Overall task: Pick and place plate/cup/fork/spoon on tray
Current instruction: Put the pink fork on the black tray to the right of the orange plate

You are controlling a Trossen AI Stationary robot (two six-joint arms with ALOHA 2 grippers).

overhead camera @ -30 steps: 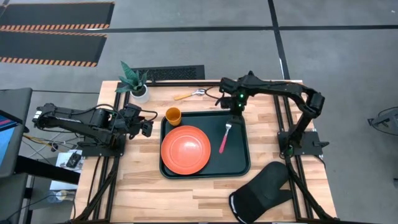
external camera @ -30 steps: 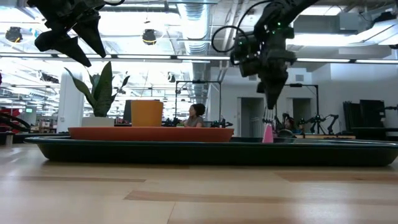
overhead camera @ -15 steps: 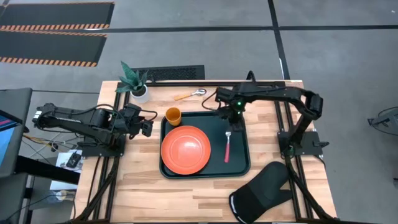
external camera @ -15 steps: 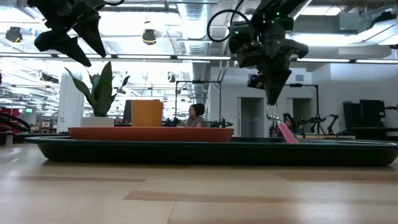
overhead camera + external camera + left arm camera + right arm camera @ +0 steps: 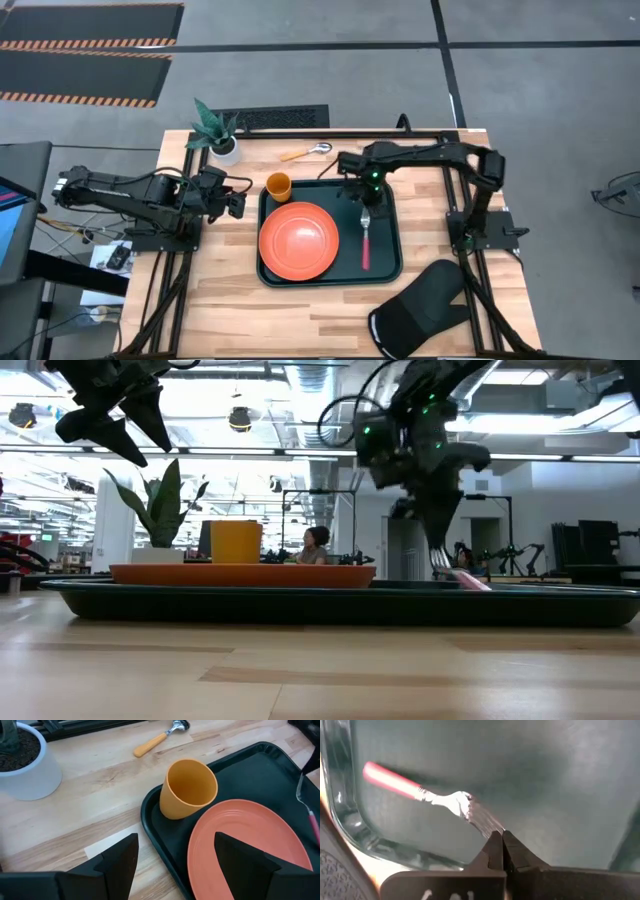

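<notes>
The dark tray (image 5: 385,268) lies mid-table. The orange-red plate (image 5: 298,240) lies flat on its left half. The small orange cup (image 5: 278,185) stands upright in the tray's far left corner. The pink-handled fork (image 5: 365,240) lies on the tray's right half, and my right gripper (image 5: 363,197) is shut at its tines. The orange-handled spoon (image 5: 305,152) lies on the table beyond the tray. My left gripper (image 5: 235,203) is open and empty, raised left of the tray. My right gripper pinches the tips of the fork's tines (image 5: 487,826) between its two shut fingertips (image 5: 496,845). The fingers slant down from the table's far side, roughly along the fork. The fork tilts slightly, tine end raised (image 5: 440,565) and pink handle (image 5: 470,582) down on the tray.
A potted plant (image 5: 218,135) stands at the table's far left corner. A black oven mitt (image 5: 425,305) lies at the near right corner. Bare wood shows along the near edge and right of the tray.
My right gripper has gone down and toward the table's near edge, a little to the left, keeping hold of the fork. The fork, which hung steeply below it with the handle down, has tipped over until its handle lies on the tray.
</notes>
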